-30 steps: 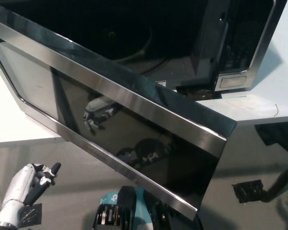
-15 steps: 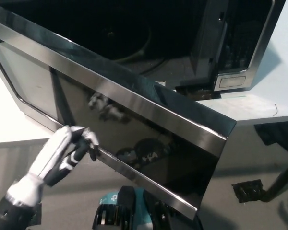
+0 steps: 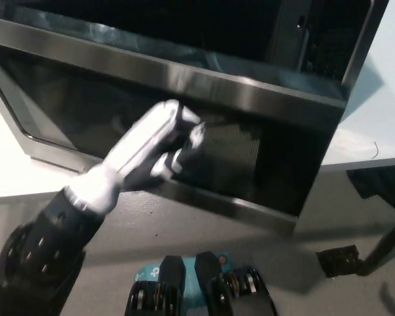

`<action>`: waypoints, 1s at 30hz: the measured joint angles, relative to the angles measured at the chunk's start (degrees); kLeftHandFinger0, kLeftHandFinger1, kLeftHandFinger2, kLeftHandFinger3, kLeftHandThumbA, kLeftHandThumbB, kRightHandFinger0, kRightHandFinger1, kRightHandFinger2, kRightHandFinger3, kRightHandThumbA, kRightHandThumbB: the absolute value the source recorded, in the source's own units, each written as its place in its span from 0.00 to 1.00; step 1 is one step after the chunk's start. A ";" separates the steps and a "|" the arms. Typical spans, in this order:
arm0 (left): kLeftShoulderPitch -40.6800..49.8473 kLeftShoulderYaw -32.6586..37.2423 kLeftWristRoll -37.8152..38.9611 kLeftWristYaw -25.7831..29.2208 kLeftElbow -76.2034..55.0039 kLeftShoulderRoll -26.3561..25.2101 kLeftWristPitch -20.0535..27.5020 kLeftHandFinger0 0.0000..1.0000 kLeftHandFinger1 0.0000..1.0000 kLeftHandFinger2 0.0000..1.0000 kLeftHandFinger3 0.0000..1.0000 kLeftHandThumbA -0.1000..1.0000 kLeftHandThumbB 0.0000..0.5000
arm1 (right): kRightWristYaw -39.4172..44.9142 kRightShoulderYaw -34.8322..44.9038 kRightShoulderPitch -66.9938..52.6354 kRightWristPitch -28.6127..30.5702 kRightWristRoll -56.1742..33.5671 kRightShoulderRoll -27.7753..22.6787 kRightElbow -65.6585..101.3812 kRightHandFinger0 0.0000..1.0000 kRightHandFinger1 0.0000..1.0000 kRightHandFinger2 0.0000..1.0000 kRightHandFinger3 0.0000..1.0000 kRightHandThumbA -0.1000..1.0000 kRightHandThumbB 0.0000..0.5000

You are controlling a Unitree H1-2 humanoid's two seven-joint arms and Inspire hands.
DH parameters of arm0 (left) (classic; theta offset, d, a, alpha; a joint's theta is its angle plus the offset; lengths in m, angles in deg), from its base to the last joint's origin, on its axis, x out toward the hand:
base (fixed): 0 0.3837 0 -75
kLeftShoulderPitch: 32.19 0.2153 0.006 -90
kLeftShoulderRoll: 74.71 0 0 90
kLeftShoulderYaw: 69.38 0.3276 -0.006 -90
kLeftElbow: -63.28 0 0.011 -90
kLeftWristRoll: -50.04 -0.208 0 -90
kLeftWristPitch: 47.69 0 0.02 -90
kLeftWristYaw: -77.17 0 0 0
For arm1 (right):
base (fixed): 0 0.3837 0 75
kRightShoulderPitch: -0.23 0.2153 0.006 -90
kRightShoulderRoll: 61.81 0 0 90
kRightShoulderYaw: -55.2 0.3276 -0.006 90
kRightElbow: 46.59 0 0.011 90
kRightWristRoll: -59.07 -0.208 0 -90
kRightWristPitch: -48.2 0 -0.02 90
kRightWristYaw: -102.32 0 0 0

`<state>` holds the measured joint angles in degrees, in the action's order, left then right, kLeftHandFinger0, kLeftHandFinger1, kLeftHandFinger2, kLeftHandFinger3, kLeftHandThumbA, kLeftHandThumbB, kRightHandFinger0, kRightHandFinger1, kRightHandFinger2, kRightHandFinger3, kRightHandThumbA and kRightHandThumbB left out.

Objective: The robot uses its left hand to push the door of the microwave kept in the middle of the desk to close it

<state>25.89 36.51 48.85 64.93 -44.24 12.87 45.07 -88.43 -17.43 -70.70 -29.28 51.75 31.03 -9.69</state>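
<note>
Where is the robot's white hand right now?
In the head view, the left hand is left of centre, pressed against the dark glass of the microwave door.

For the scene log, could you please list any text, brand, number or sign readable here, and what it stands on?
None can be read.
microwave door: bare dark glass and steel frame, no lettering visible.
left hand: no markings.
white desk: no print.

Dim overall, high contrast. The microwave [image 3: 296, 39] interior was near black, detail lost. The door [image 3: 250, 151] glass was dark with faint reflections; its steel top band caught a soft streak of glare. The left hand [image 3: 155, 141] was brightly lit, slightly overexposed and motion-blurred at the fingertips. The desk [image 3: 375, 125] was pale, washed out. A soft shadow lay on the floor under the door.
</note>
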 measured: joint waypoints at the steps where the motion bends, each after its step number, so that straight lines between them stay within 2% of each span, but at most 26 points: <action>1: -1.05 0.06 -0.40 -0.21 1.64 0.28 0.12 0.00 0.00 0.00 0.00 1.00 0.03 | 0.00 -0.05 -0.03 0.04 0.02 -0.01 -0.02 1.00 0.97 0.96 0.98 0.56 0.37; 3: -3.27 0.22 -1.44 -0.62 5.58 0.75 0.43 0.00 0.00 0.00 0.00 1.00 0.04 | 0.02 -0.23 -0.02 0.24 0.02 -0.02 -0.09 1.00 0.97 0.96 0.99 0.57 0.40; 4: -3.88 0.33 -1.95 -0.73 6.99 0.83 0.57 0.00 0.00 0.00 0.00 1.00 0.01 | 0.03 -0.29 -0.02 0.30 0.01 -0.02 -0.12 1.00 0.96 0.95 0.97 0.56 0.38; 7: -5.96 0.74 -3.77 -1.23 12.00 1.02 1.89 0.00 0.00 0.00 0.00 1.00 0.00 | 0.02 -0.27 -0.02 0.35 -0.10 -0.04 -0.14 0.93 0.90 0.89 0.93 0.51 0.37; 10: -8.06 1.36 -6.14 -1.37 17.36 1.00 3.35 0.00 0.00 0.00 0.00 1.00 0.00 | 0.00 -0.26 -0.04 0.35 -0.16 -0.03 -0.14 0.91 0.88 0.88 0.93 0.52 0.32; 12: -9.67 1.78 -8.09 -1.36 20.71 0.94 4.17 0.00 0.00 0.00 0.00 0.93 0.00 | -0.02 -0.27 -0.04 0.35 -0.15 -0.02 -0.14 0.91 0.88 0.88 0.96 0.52 0.33; 13: -10.42 1.93 -9.04 -1.32 22.52 0.84 4.86 0.00 0.00 0.00 0.00 0.97 0.03 | -0.01 -0.27 -0.04 0.35 -0.16 -0.02 -0.14 0.91 0.89 0.88 0.97 0.52 0.35; 14: -11.30 2.08 -9.88 -1.28 24.40 0.74 5.53 0.00 0.00 0.03 0.03 0.99 0.02 | -0.01 -0.26 -0.04 0.35 -0.20 -0.02 -0.15 0.92 0.89 0.88 0.99 0.52 0.34; 17: -13.78 2.96 -13.25 -0.67 31.20 -0.03 7.39 0.00 0.03 0.12 0.10 0.99 0.01 | -0.11 -0.26 -0.05 0.30 -0.27 0.01 -0.13 0.96 0.90 0.87 0.93 0.50 0.36; 19: -15.05 3.65 -16.06 -0.05 34.98 -0.96 8.70 0.00 0.08 0.26 0.18 0.99 0.00 | -0.17 -0.25 -0.20 0.29 -0.30 0.03 -0.12 0.96 0.91 0.87 0.93 0.50 0.35; 20: -15.48 4.10 -17.38 0.16 36.29 -1.39 9.47 0.00 0.10 0.29 0.21 0.98 0.00 | -0.17 -0.25 -0.30 0.27 -0.31 0.03 -0.12 0.97 0.92 0.88 0.95 0.51 0.36; 21: -15.74 4.73 -18.45 0.33 37.04 -1.75 10.26 0.00 0.12 0.32 0.24 0.96 0.00 | -0.17 -0.25 -0.43 0.26 -0.32 0.03 -0.13 0.98 0.92 0.89 0.96 0.51 0.32; 22: -15.92 5.23 -19.15 0.48 37.48 -1.91 10.67 0.00 0.12 0.31 0.24 1.00 0.00 | -0.17 -0.25 -0.51 0.25 -0.32 0.03 -0.13 0.98 0.93 0.89 0.97 0.50 0.33; 23: -16.27 6.23 -20.49 0.82 38.53 -2.11 11.44 0.00 0.10 0.29 0.23 0.97 0.00 | -0.17 -0.25 -0.61 0.23 -0.32 0.05 -0.12 0.96 0.92 0.89 0.97 0.49 0.32; 24: -16.56 6.92 -21.54 1.03 39.30 -2.20 12.01 0.00 0.08 0.26 0.19 0.93 0.00 | -0.17 -0.25 -0.70 0.22 -0.33 0.08 -0.12 0.93 0.90 0.88 0.96 0.47 0.33; 25: -16.89 7.68 -22.66 1.27 40.15 -2.31 12.53 0.00 0.02 0.19 0.12 0.96 0.00 | -0.17 -0.24 -0.83 0.18 -0.34 0.14 -0.09 0.94 0.90 0.88 0.95 0.47 0.35; 26: -17.34 8.60 -23.77 1.60 41.03 -2.46 13.01 0.00 0.00 0.17 0.12 0.96 0.00 | -0.17 -0.24 -0.92 0.15 -0.37 0.17 -0.08 0.92 0.89 0.87 0.94 0.48 0.33; 27: -17.73 9.19 -24.63 1.96 41.70 -2.56 13.42 0.08 0.13 0.32 0.25 0.97 0.00 | -0.17 -0.24 -1.01 0.12 -0.38 0.20 -0.06 0.93 0.90 0.87 0.94 0.46 0.33; 28: -18.16 10.01 -25.70 2.37 42.61 -2.65 13.88 0.07 0.12 0.28 0.28 0.97 0.00 | -0.17 -0.24 -1.12 0.10 -0.39 0.24 -0.02 0.93 0.90 0.87 0.94 0.46 0.33; 29: -18.75 10.94 -26.97 2.94 43.70 -2.75 14.39 0.00 0.05 0.18 0.29 1.00 0.00 | -0.17 -0.22 -1.29 0.08 -0.43 0.27 0.03 0.92 0.89 0.87 0.97 0.46 0.31; 30: -19.25 11.74 -27.91 3.31 44.60 -2.81 14.72 0.00 0.00 0.10 0.23 1.00 0.00 | -0.17 -0.23 -1.46 0.07 -0.43 0.29 0.06 0.91 0.90 0.87 0.97 0.46 0.30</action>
<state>6.64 48.24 20.94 68.24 0.36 10.05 59.78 -88.60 -17.66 -72.15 -29.21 51.31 31.32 -9.63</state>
